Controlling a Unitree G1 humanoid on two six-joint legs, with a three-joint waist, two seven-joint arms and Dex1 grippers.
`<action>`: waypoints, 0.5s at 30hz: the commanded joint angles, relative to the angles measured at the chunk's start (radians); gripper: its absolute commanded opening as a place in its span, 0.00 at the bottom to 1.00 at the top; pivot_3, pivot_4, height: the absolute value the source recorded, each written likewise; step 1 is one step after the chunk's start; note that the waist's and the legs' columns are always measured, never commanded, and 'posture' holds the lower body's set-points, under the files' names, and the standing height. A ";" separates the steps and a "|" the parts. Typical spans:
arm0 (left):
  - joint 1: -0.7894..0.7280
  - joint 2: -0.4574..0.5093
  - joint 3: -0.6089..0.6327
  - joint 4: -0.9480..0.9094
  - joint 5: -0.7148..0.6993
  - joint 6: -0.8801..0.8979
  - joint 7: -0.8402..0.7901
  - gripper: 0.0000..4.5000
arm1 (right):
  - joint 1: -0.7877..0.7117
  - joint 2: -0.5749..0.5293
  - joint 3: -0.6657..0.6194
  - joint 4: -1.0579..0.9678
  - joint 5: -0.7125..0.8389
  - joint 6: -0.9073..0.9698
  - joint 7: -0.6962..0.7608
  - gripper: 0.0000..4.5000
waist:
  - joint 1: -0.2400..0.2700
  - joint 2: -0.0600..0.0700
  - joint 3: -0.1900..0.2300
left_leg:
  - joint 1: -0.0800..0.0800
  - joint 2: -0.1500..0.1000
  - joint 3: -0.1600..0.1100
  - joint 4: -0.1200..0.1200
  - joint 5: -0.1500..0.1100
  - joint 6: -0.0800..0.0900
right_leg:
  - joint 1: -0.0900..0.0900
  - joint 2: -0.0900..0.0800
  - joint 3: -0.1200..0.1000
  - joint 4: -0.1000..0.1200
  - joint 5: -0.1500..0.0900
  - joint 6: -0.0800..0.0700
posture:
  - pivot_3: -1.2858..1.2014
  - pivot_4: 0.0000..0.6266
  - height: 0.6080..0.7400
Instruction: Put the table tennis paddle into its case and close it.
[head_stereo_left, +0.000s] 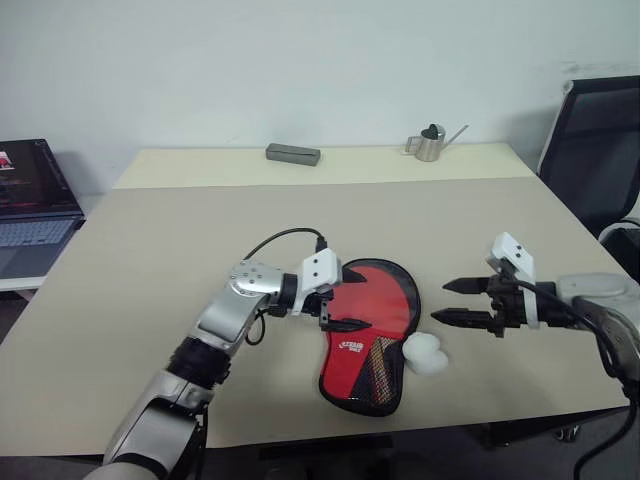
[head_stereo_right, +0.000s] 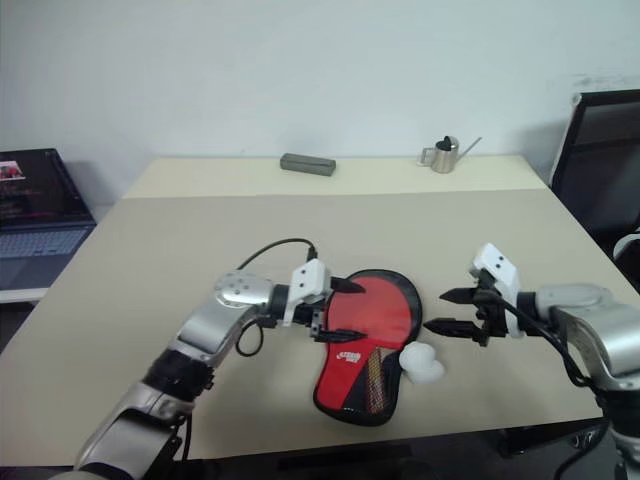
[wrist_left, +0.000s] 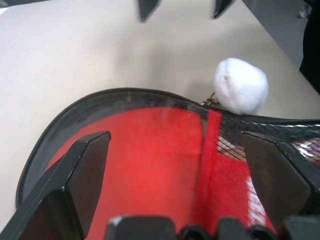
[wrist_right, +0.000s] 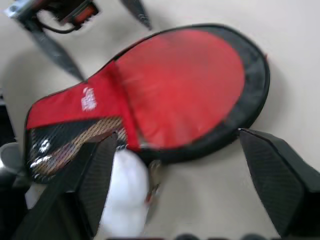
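**Op:** I see the case (head_stereo_left: 368, 338) flat on the table (head_stereo_left: 150, 260), near its front edge, between the two arms. Its long axis runs near-to-far: the round head is at the far end, the narrow handle end points back toward me, tilted slightly left.

**Log:** Paddle?

**Op:** I can't see the paddle itself. In the right wrist view something striped shows through the mesh pocket (wrist_right: 70, 142) at the handle end, but it's too blurred to call.

**Log:** Any writing?

**Op:** White logo (head_stereo_left: 351, 348) on the red panel, too small to read.

**Log:** Zipper?

**Op:** The white charm (head_stereo_left: 425, 353) lies on the table just beside the case's right edge.

**Log:** Grippers?

**Op:** Left gripper (head_stereo_left: 339, 306) is over the case's left edge, fingers spread wide, holding nothing. Right gripper (head_stereo_left: 450, 302) is clear of the case to its right, fingers wide apart, empty.
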 joint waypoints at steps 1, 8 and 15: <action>-0.046 -0.054 -0.020 0.101 0.050 -0.081 0.035 1.00 | 0.056 -0.012 -0.093 -0.097 0.083 0.055 -0.028 0.91 | 0.000 0.000 0.000 | 0.000 0.000 0.000 0.000 0.000 0.000 | 0.000 0.000 0.000 0.000 0.000 0.000 | 0.52 0.24 1.00; -0.081 -0.154 -0.048 0.306 0.117 -0.201 0.052 1.00 | 0.203 -0.004 -0.119 -0.223 0.171 0.106 -0.079 0.91 | 0.003 -0.002 0.001 | 0.000 0.000 0.000 0.000 0.000 0.000 | 0.000 0.000 0.000 -0.001 0.001 0.001 | 0.52 0.24 1.00; -0.063 -0.182 -0.058 0.336 0.144 -0.248 0.037 1.00 | 0.211 0.055 -0.004 -0.204 0.075 0.032 -0.205 0.91 | 0.002 -0.003 0.001 | 0.000 0.000 0.000 0.000 0.000 0.000 | 0.002 0.000 0.000 -0.001 0.001 0.002 | 0.52 0.24 1.00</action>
